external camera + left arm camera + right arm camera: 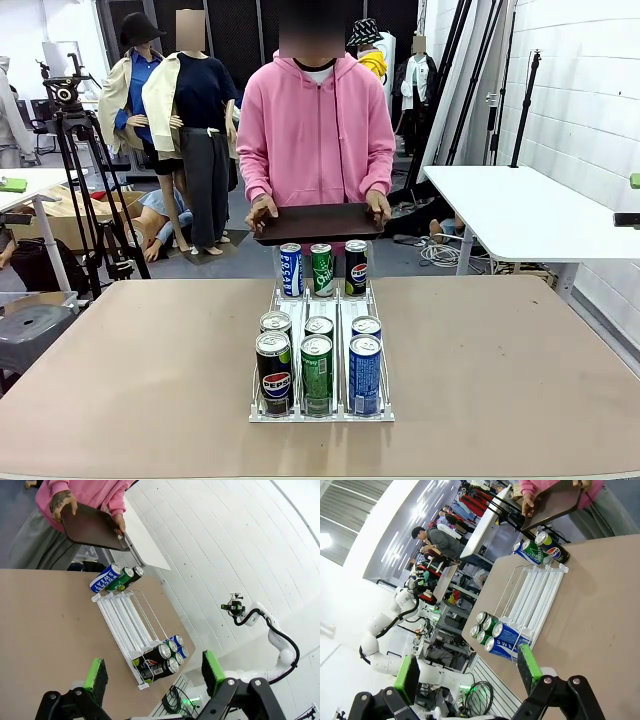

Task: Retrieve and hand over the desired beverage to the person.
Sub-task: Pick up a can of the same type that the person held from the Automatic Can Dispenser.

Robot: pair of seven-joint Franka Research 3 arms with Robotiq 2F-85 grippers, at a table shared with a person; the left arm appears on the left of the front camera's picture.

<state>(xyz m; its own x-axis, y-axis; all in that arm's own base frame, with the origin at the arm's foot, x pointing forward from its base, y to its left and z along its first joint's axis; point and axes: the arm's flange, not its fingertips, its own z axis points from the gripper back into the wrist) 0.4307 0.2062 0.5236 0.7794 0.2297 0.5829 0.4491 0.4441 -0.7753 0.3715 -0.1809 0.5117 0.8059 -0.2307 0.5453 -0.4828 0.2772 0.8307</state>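
— At the middle of the front view, low in the frame, a clear rack (320, 412) sits on the tan tabletop (150, 360), with the cans in three lanes

— Which cans?

— At the lower end, two deep: black Pepsi cans (274, 372) on the left, green cans (316, 370) in the centre, blue cans (364, 370) on the right. At the upper end there is one per lane: a Pocari Sweat can (290, 270), a Sprite can (321, 270) and a lone Pepsi can (355, 267). The labels read best from this camera

— And the person?

— The person (316, 120), in a pink hoodie, stands at top centre behind the tabletop, holding a dark tray (318, 222) by its ends, just above the upper row

— What do the wrist cameras add?

— The arms. In the left wrist view the left pincer (154, 676) hangs over the tabletop with its green pads spread wide and nothing between them. The rack runs diagonally above it, and the right arm (274, 632) stands at the right edge of the frame. In the right wrist view the right pincer (467, 671) is just as wide and also empty. The rack slants toward the upper right, with the tray at the top edge and the left arm (375, 630) at the left of the frame
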